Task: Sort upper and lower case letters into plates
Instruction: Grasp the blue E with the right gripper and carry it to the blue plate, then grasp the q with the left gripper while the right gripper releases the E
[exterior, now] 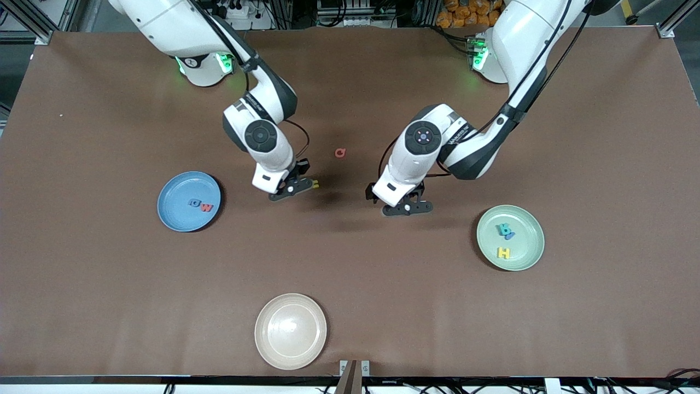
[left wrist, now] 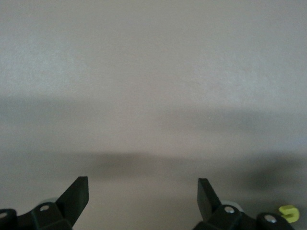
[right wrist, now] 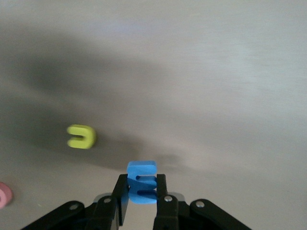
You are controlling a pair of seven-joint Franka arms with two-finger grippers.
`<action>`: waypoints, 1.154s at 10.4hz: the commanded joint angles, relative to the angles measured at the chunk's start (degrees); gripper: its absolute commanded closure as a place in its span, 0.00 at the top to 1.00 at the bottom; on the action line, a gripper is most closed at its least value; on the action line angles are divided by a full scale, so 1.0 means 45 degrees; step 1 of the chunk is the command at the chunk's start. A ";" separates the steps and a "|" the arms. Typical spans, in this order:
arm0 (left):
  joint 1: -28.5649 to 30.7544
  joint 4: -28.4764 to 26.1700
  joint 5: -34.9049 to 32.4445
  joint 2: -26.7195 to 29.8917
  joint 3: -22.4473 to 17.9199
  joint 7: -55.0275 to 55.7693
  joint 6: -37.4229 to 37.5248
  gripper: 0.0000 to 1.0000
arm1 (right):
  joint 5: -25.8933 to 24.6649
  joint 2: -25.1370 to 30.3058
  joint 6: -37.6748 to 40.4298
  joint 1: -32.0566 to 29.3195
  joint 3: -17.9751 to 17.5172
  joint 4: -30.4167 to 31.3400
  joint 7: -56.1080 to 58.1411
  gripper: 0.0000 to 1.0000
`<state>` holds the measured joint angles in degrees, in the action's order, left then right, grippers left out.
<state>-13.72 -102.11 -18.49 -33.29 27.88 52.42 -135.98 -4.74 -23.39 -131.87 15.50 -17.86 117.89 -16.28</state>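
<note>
Right wrist view: right gripper (right wrist: pixel 142 191) clamped on blue letter (right wrist: pixel 141 182); next, carry to matching plate; left gripper (left wrist: pixel 143 191) apart, waiting

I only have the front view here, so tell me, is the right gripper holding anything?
Observer: Yes. The right wrist view shows the right gripper shut on a blue letter.
Operator: What about the yellow bit beside that gripper?
Observer: That is a yellow letter, lying loose on the table, apart from the gripper and shaped like a u on its side.
Operator: And the left gripper?
Observer: The left wrist view shows the left gripper open and holding nothing.
</note>
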 commanded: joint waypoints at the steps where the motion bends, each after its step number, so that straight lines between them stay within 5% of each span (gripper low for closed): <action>1: -0.0521 -0.0299 -0.1394 0.0250 0.0191 0.0188 -0.0289 1.00 | 0.0736 0.1423 0.2067 -0.1777 -0.0115 0.0344 0.2527 0.00; 3: -0.1379 0.0500 -0.1476 -0.0392 0.0211 -0.0200 -0.0270 1.00 | 0.0760 0.1837 0.3343 -0.2604 0.0973 0.0364 0.4431 0.00; 6: -0.2240 0.0797 -0.1457 -0.0649 0.0192 -0.2639 -0.0270 1.00 | 0.0584 0.1430 0.2805 -0.2547 0.3668 0.0364 0.7204 0.00; 9: -0.3993 0.1069 -0.1243 -0.0746 -0.0505 -0.2586 -0.0193 1.00 | 0.0604 0.0532 0.2000 -0.2643 0.4183 0.0384 0.7270 0.05; 10: -0.4465 0.1264 -0.1262 -0.0863 -0.0898 -0.2624 -0.0173 1.00 | 0.0604 0.0452 0.2019 -0.2644 0.4474 0.0384 0.7309 0.34; 11: -0.4973 0.1324 -0.1262 -0.0941 -0.1057 -0.2625 -0.0172 1.00 | 0.0604 0.0432 0.2019 -0.2605 0.4477 0.0364 0.7252 0.49; 12: -0.5326 0.1324 -0.1358 -0.0942 -0.1561 -0.2741 -0.0172 1.00 | 0.0623 0.0451 0.2019 -0.2508 0.4496 0.0325 0.7154 0.81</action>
<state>-35.22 -97.89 -23.56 -36.60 23.76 41.46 -137.07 -2.82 -21.79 -122.90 3.41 1.84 119.64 16.16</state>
